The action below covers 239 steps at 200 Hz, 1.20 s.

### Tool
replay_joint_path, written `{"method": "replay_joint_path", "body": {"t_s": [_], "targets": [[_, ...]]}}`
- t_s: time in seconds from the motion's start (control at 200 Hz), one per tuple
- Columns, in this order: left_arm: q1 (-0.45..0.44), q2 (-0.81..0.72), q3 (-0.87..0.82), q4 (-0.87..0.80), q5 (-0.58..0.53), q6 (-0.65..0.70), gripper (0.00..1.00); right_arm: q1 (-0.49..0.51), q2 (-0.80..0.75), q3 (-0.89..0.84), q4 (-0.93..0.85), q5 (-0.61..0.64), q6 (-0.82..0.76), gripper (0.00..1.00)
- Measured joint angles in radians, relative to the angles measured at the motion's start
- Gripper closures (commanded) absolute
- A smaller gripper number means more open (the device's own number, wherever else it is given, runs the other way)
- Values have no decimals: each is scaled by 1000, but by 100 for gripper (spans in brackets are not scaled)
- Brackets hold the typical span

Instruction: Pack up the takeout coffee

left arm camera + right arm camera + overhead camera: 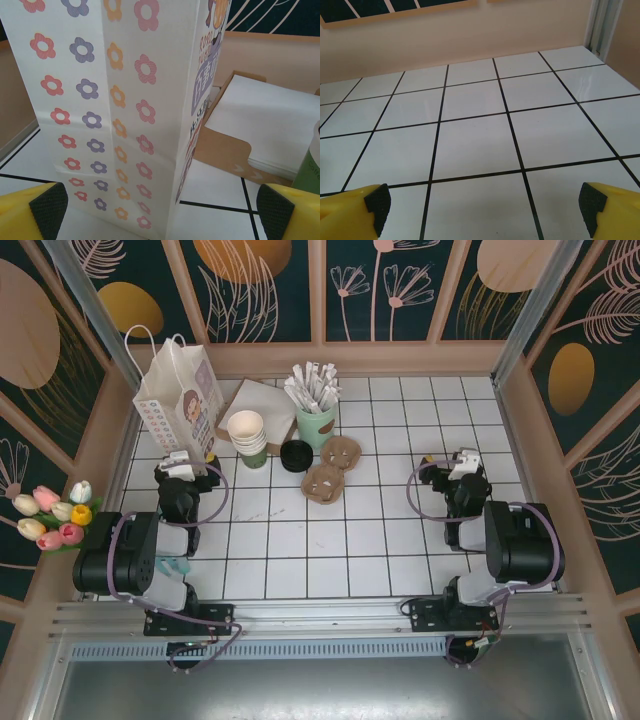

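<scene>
From the top external camera, a flowered paper bag point(180, 390) stands at the far left of the white tiled table point(300, 540). To the right of the bag come a stack of cream cups point(247, 435), then a dark round lid, lying flat on the table. Just beyond it, further right of the bag, stands a pale green cup point(316, 425) full of white wrapped sticks. Two brown cardboard pieces point(323, 480) lie flat, a little further right again. The left gripper point(185, 462) sits just in front of the bag, and the right gripper point(462, 462) is well apart from it on the far right. Neither holds anything.

In the left wrist view, the bag point(115, 115) rises close ahead. A cardboard box point(225, 150) of white paper sits right of it. The left gripper point(160, 212) is spread wide, its black pads point(47, 205) at the frame's lower corners.

In the right wrist view, bare tiles of the table point(470, 140) run to the back wall. The right gripper point(485, 205) also gapes wide, with its pads point(592, 205) far apart and nothing between them.
</scene>
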Motion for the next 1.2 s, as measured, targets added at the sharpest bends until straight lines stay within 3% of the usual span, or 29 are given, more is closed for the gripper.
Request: {"method": "replay_joint_path", "body": {"t_s": [1.031,1.196], "targets": [[0,0,2,-2,4,0,1,0,0,1,-3,0,0,1],[0,-75,89,-192,18,-6,1,10,-56,100,-177,0,-6,1]]}}
